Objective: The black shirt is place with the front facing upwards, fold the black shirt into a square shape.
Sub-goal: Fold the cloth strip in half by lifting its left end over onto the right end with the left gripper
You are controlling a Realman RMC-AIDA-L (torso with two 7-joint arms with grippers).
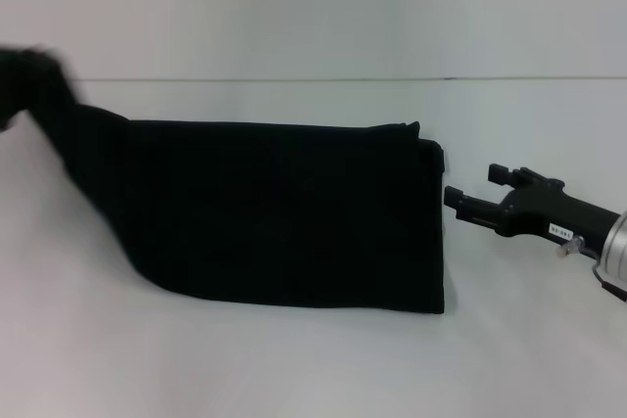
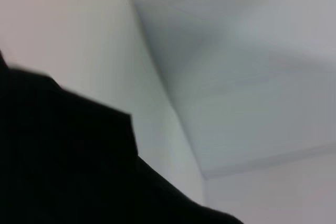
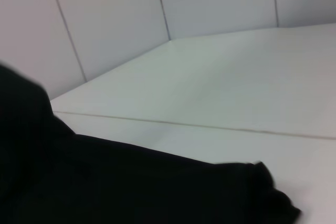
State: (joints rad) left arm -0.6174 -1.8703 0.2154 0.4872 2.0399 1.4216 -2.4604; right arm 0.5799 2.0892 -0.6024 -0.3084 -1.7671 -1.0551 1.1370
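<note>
At the far left of my head view, my left hand [image 1: 29, 70] shows only as a dark blurred mass at the frame's edge, raised above the white counter [image 1: 294, 369]; a strip of black cloth runs up into it, so I judge it is pinching the shirt's left end, though I cannot tell how its fingers stand. From there the black shirt [image 1: 284, 217] slopes down onto the counter and spreads to the right as a wide, flat, plain black band, already folded into a long rectangle. No lettering shows on the upper face. Its long axis runs left to right across the counter in front of me, and its right edge is straight and lies flat. Just beside that right edge, apart from it and not touching, my right hand [image 1: 473, 195] hovers low over the counter, its two fingers spread and pointing left toward the cloth. My right wrist view shows the shirt's right corner [image 3: 262, 192] lying close below. The shirt lies to the left of my right hand and to the right of my left, so I judge the next fold would carry one short end along the long axis toward the other.
</note>
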